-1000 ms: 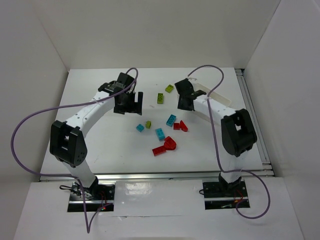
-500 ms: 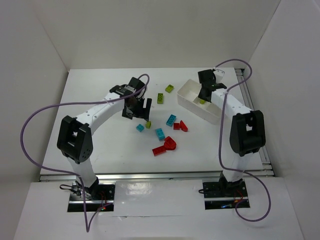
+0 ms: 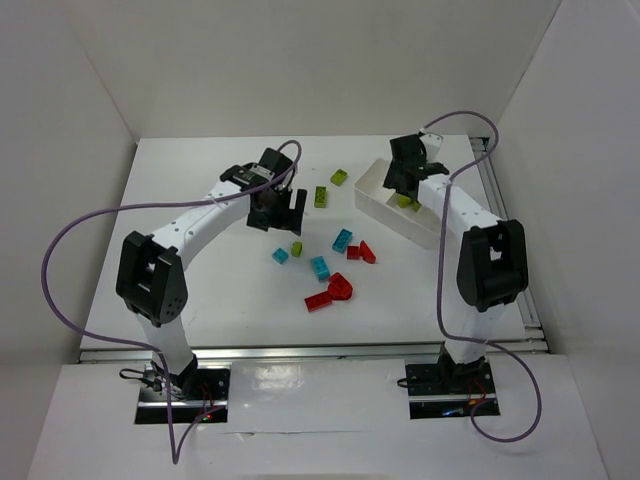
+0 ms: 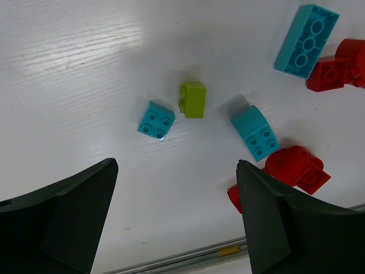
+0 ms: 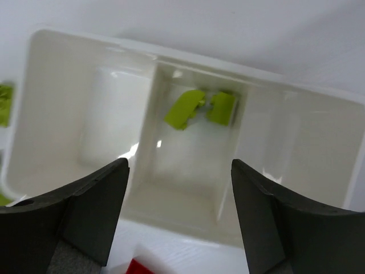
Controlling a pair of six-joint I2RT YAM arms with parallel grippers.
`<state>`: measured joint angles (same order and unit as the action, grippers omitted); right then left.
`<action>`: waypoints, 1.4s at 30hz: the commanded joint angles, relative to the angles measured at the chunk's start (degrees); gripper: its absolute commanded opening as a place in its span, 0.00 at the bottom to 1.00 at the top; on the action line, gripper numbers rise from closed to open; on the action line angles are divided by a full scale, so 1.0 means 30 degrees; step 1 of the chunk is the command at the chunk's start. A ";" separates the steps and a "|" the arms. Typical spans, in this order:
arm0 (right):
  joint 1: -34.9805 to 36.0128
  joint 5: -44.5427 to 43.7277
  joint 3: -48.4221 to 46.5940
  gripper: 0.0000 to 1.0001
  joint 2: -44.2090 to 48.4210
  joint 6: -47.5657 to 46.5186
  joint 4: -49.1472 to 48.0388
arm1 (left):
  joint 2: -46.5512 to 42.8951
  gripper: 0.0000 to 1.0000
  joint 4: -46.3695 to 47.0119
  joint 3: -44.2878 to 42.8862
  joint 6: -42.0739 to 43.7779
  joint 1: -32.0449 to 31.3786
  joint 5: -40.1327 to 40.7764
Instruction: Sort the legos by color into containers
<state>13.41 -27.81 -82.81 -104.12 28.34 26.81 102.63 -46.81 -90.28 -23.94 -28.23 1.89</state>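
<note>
Left wrist view: spread left claw (image 4: 177, 166) hovers over a lime brick (image 4: 192, 99) on the table (image 4: 85, 68), probably light, rigid and slick, best pinched across flat sides; right wrist view: right claw (image 5: 179, 165), likewise spread, hangs over the middle compartment of the tray (image 5: 63, 114).

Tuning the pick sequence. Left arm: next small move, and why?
Probably ease the left arm down so its open jaws straddle the small green brick, which lies loose on the table, lined up between them beside a cyan brick. Two green bricks already sit in the tray's middle section, so green looks like the color being sorted.
</note>
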 commanded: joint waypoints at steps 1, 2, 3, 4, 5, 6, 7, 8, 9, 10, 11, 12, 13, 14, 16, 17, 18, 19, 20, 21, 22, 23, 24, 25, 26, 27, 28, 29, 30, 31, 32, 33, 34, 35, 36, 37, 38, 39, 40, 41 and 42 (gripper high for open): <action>0.2233 0.0274 -0.0787 0.79 0.2300 -0.0713 -0.0352 | -0.0136 0.94 -0.0511 -0.0960 0.0306 0.0091 0.1531; 0.2848 0.0625 -0.0787 0.79 0.2477 -0.0715 -0.0352 | -0.0311 0.94 -0.0772 -0.0961 0.0306 0.0267 0.1770; 0.4131 0.1440 -0.0787 0.79 0.2479 -0.0715 -0.0352 | -0.0690 0.94 -0.0775 -0.0961 0.0306 0.0791 0.1772; 0.4781 0.1739 -0.0787 0.79 0.2276 -0.0715 -0.0149 | -0.0897 0.94 -0.0775 -0.0787 0.0074 0.0796 0.1772; 0.5397 0.2119 -0.0787 0.79 0.1838 -0.0715 -0.0147 | -0.1131 0.94 -0.0949 -0.0496 -0.0103 0.1434 0.1975; 0.5954 0.2500 -0.0787 0.81 0.1544 -0.0483 0.0027 | -0.1395 0.94 -0.0951 -0.0319 -0.0104 0.1731 0.1977; 0.7033 0.3170 -0.0787 0.84 0.1222 -0.0481 0.0029 | -0.1629 0.94 -0.0951 -0.0143 -0.0395 0.2082 0.1977; 0.7479 0.3554 -0.0787 0.84 0.0465 -0.0249 0.0029 | -0.2067 0.94 -0.0951 0.0207 -0.0891 0.2694 0.2180; 0.7860 0.4051 -0.1019 0.86 0.0022 -0.0247 -0.0203 | -0.2274 0.94 -0.0951 0.0385 -0.1157 0.2990 0.2356; 0.8415 0.5129 -0.1021 0.87 -0.0475 -0.0073 -0.0205 | -0.2450 0.94 -0.0951 0.0589 -0.1449 0.3312 0.2358; 0.8653 0.5633 -0.1369 0.87 -0.0973 -0.0071 -0.0205 | -0.2626 0.94 -0.0951 0.0997 -0.2061 0.3954 0.2358; 0.8858 0.6044 -0.1837 0.89 -0.1935 0.0132 -0.0205 | -0.2802 0.94 -0.0951 0.1234 -0.2328 0.4250 0.2358; 0.9266 0.6570 -0.2074 0.89 -0.2351 0.0134 -0.0379 | -0.3123 0.94 -0.0951 0.1468 -0.2563 0.4572 0.2358; 0.9473 0.6576 -0.2279 0.90 -0.3109 0.0134 -0.0381 | -0.3300 0.94 -0.1125 0.1876 -0.2971 0.5184 0.2358; 0.9737 0.6984 -0.2776 0.90 -0.3729 0.0134 -0.0584 | -0.3621 0.94 -0.1126 0.2289 -0.3151 0.5686 0.2182; 0.9942 0.6986 -0.2779 0.90 -0.3993 0.0134 -0.0818 | -0.3885 0.94 -0.0894 0.2465 -0.3325 0.6124 0.1660; 0.9944 0.6986 -0.3301 0.90 -0.4605 0.0134 -0.0821 | -0.3887 0.94 -0.0602 0.2640 -0.3327 0.6302 0.1423; 0.9944 0.6986 -0.3539 0.90 -0.4872 0.0134 -0.0821 | -0.4062 0.94 -0.0599 0.2845 -0.3327 0.6304 0.1189; 0.9944 0.6986 -0.3744 0.90 -0.5426 0.0134 -0.0821 | -0.4063 0.94 -0.0425 0.2847 -0.3327 0.6565 0.0838; 1.0118 0.6986 -0.3949 0.88 -0.5664 0.0134 -0.0821 | -0.4063 0.94 -0.0423 0.2847 -0.3153 0.6568 0.0835; 1.0120 0.6783 -0.4241 0.86 -0.5869 0.0134 -0.0647 | -0.4063 0.94 -0.0423 0.2847 -0.3151 0.6568 0.0835; 1.0120 0.6781 -0.4418 0.84 -0.6074 0.0134 -0.0413 | -0.4063 0.94 -0.0423 0.2847 -0.3151 0.6568 0.0603; 1.0120 0.6781 -0.4594 0.83 -0.6250 0.0395 -0.0410 | -0.4063 0.94 -0.0423 0.2847 -0.3151 0.6568 0.0600; 1.0120 0.6781 -0.4596 0.81 -0.6484 0.0398 -0.0236 | -0.4063 0.94 -0.0423 0.2847 -0.2977 0.6568 0.0600; 1.0120 0.6781 -0.4596 0.75 -0.6486 0.0398 -0.0235 | -0.4063 0.94 -0.0249 0.2847 -0.2976 0.6568 0.0600; 1.0120 0.6607 -0.4770 0.70 -0.6660 0.0601 -0.0235 | -0.4063 0.94 -0.0247 0.2847 -0.2976 0.6742 0.0426; 1.0120 0.6605 -0.4771 0.66 -0.6662 0.0603 -0.0235 | -0.4063 0.94 -0.0247 0.3021 -0.2976 0.6743 0.0424; 1.0120 0.6605 -0.4771 0.56 -0.6662 0.0603 -0.0032 | -0.4063 0.94 -0.0247 0.3023 -0.2976 0.6743 0.0424; 1.0294 0.6605 -0.4771 0.53 -0.6662 0.0603 -0.0030 | -0.3889 0.94 -0.0247 0.3023 -0.2802 0.6743 0.0424; 1.0296 0.6605 -0.4771 0.50 -0.6662 0.0806 0.0173 | -0.3888 0.94 -0.0247 0.3023 -0.2800 0.6743 0.0424; 1.0296 0.6373 -0.4771 0.49 -0.6430 0.0808 0.0349 | -0.3887 0.94 -0.0247 0.3023 -0.2800 0.6743 0.0424; 1.0296 0.6371 -0.4771 0.49 -0.6428 0.0808 0.0351 | -0.3887 0.94 -0.0247 0.3023 -0.2800 0.6743 0.0424; 1.0296 0.6052 -0.4771 0.49 -0.6167 0.0982 0.0554 | -0.3887 0.94 -0.0247 0.3023 -0.2800 0.6743 0.0424; 1.0296 0.5874 -0.4771 0.51 -0.5903 0.0984 0.0788 | -0.3887 0.94 -0.0073 0.3023 -0.2800 0.6743 0.0424; 1.0296 0.5583 -0.4771 0.57 -0.5900 0.0984 0.0791 | -0.3887 0.94 -0.0072 0.3023 -0.2800 0.6743 0.0424; 1.0296 0.5580 -0.4771 0.70 -0.5726 0.0984 0.1023 | -0.3887 0.94 -0.0072 0.3023 -0.2800 0.6743 0.0250; 1.0296 0.5406 -0.4771 0.73 -0.5725 0.0984 0.1286 | -0.3887 0.94 -0.0072 0.3023 -0.2800 0.6743 0.0249; 1.0296 0.5404 -0.4771 0.73 -0.5725 0.0984 0.1289 | -0.3887 0.94 -0.0072 0.3023 -0.2800 0.6743 0.0249; 1.0296 0.5404 -0.4568 0.73 -0.5725 0.1187 0.1521 | -0.3887 0.94 0.0102 0.3023 -0.2626 0.6743 0.0075; 1.0296 0.5607 -0.4247 0.71 -0.5725 0.1189 0.1523 | -0.3887 0.94 0.0104 0.3023 -0.2624 0.6743 0.0073; 1.0528 0.5609 -0.4070 0.69 -0.5725 0.1392 0.1523 | -0.3713 0.94 0.0104 0.3023 -0.2624 0.6743 0.0073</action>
<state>43.77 -9.87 -94.80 -123.52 31.14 29.15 92.60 -47.64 -81.34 -31.88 -8.32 3.09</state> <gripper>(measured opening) 0.702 0.947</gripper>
